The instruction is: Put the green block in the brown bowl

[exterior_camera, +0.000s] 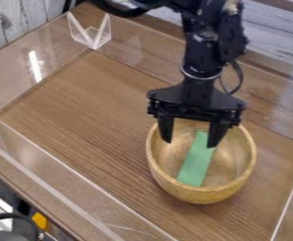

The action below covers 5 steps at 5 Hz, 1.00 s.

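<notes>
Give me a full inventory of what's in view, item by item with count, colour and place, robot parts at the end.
Bowl: one, light tan-brown, on the table toward the right
Block: one, green, lying inside the bowl
Table: one, brown wood, under the bowl
Wire-like or clear angular object: one, whitish, at the table's far left corner
Small object: one, yellow-orange, at the bottom left edge of the picture; what it is I cannot tell
Cable: at least one, black, bottom left
Robot arm: one, black, reaching in from the top
Gripper: one, black, open above the bowl's far side
</notes>
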Motion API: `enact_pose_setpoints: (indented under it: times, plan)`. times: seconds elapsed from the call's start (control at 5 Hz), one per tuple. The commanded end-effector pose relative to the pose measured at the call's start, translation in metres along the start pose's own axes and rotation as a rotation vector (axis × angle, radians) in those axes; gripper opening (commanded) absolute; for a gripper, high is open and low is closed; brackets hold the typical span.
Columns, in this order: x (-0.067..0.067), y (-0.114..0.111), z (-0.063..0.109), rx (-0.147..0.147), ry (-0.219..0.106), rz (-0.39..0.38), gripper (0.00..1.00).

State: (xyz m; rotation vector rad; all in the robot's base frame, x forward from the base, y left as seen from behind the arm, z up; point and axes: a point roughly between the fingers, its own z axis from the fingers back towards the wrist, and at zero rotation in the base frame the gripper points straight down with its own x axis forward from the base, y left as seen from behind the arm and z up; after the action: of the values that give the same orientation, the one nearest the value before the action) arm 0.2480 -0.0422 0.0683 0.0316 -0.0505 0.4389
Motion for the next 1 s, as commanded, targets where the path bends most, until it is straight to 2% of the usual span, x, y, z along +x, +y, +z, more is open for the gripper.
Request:
enact_pose_setpoints:
  times: [0.0,0.2,0.4,0.6,0.8]
  plan:
    - [0.015,0.003,0.009,-0.015,-0.035,0.041,1.0]
    - [0.023,0.01,0.014,-0.008,-0.046,0.077,1.0]
    - [0.034,0.006,0.036,-0.011,-0.072,0.067,1.0]
    - [0.045,0.007,0.064,-0.01,-0.117,0.043,1.0]
    - [0.052,0.018,0.101,-0.028,-0.193,-0.028,1.0]
